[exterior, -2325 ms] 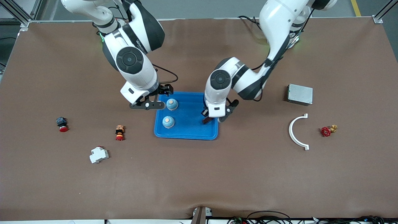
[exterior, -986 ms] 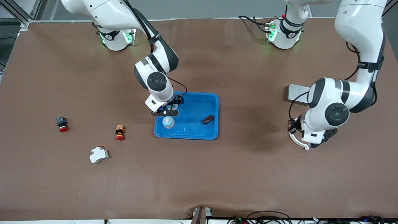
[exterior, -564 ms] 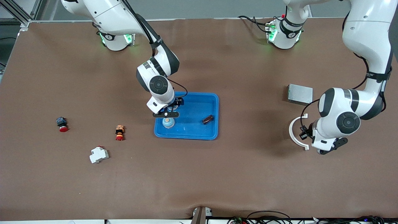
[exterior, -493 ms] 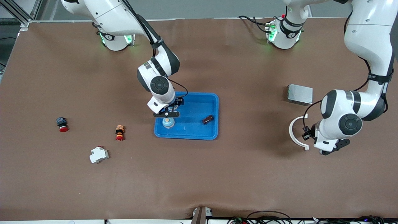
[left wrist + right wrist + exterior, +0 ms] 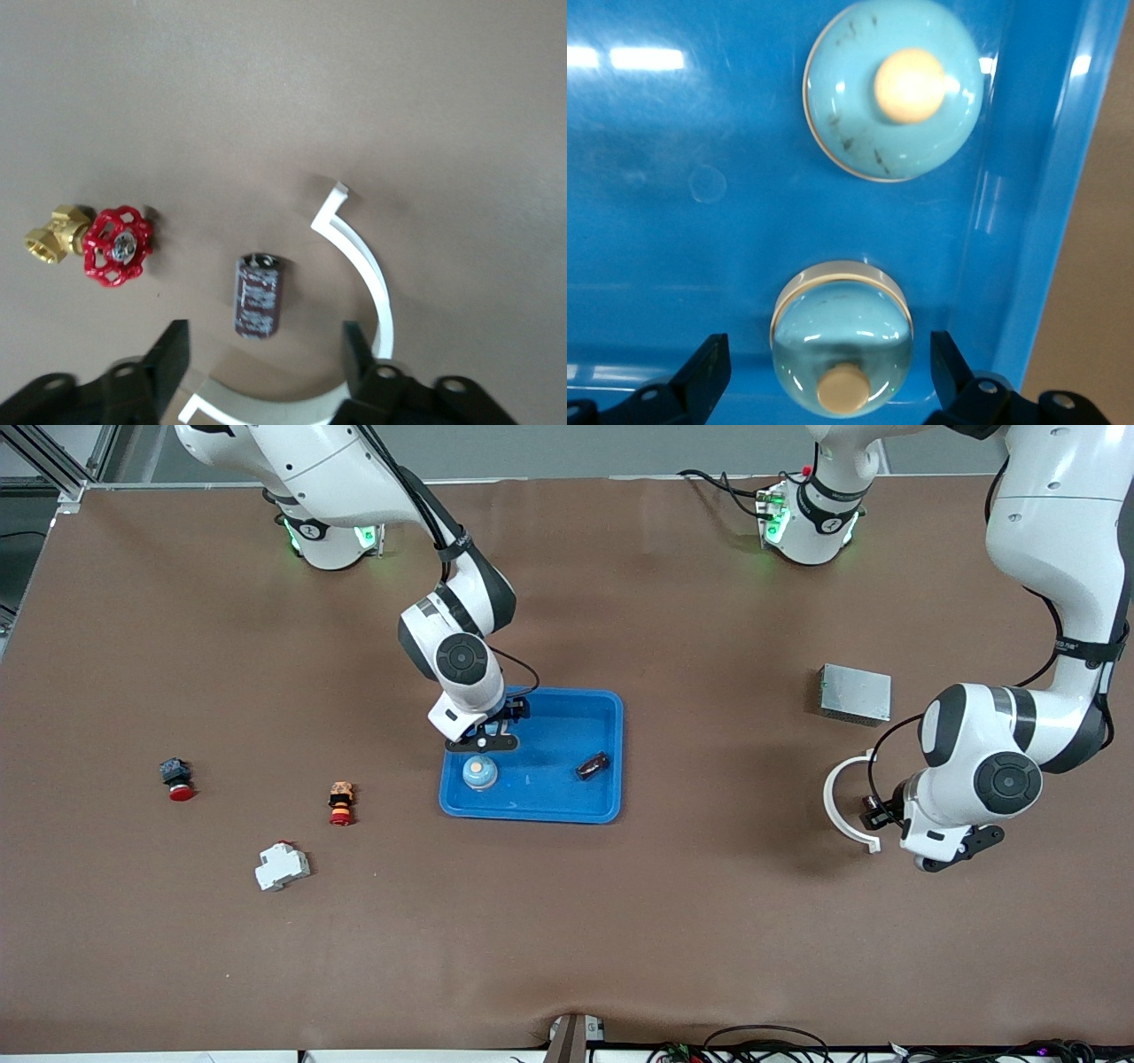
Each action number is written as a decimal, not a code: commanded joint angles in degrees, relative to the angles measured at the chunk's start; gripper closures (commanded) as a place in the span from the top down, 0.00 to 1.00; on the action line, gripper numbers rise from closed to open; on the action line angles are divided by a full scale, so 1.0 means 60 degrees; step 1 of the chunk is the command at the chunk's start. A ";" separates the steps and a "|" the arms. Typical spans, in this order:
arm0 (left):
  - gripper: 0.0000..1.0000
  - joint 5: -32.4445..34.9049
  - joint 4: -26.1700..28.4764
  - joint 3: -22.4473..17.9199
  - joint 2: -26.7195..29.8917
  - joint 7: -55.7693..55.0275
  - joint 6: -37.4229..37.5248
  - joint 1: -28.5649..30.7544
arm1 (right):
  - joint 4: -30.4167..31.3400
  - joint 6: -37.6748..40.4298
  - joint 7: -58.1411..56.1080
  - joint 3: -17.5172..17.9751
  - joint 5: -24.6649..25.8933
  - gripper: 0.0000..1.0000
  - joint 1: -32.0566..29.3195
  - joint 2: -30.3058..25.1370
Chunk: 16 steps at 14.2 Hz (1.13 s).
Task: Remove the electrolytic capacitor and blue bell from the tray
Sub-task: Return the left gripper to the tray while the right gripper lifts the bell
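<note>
A blue tray [image 5: 549,784] holds a dark capacitor [image 5: 593,765] and two light-blue bells. One bell [image 5: 479,773] shows plainly in the front view. The other is under my right gripper [image 5: 485,737]. In the right wrist view that gripper [image 5: 830,382] is open, its fingers on either side of this bell [image 5: 842,341], with the first bell [image 5: 893,88] beside it. My left gripper [image 5: 926,838] is open over the table at the left arm's end. A second dark capacitor [image 5: 258,295] lies on the table just ahead of its open fingers [image 5: 168,354].
A white arc piece [image 5: 837,802] and a red-and-brass valve [image 5: 111,246] lie beside the second capacitor. A grey metal box [image 5: 855,693] sits farther from the camera. A red button [image 5: 177,779], an orange switch [image 5: 341,803] and a white breaker [image 5: 282,865] lie toward the right arm's end.
My left gripper left the first capacitor in the tray and swung out to the white arc. My right gripper moved in over the bell farther from the camera.
</note>
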State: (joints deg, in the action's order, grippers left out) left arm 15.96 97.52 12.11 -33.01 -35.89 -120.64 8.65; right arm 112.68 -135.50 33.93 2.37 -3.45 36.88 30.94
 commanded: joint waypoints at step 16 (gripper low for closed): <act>1.00 -0.1547 -0.1078 0.2156 -0.1148 -1.1106 -0.1936 -0.3213 | -0.0001 -0.0049 0.0102 -0.0088 -0.0084 0.21 0.0123 0.0030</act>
State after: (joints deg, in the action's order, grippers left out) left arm 7.88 92.64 25.31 -38.19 -96.00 -129.41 -9.81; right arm 112.83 -136.87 33.99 2.41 -3.56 37.03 31.62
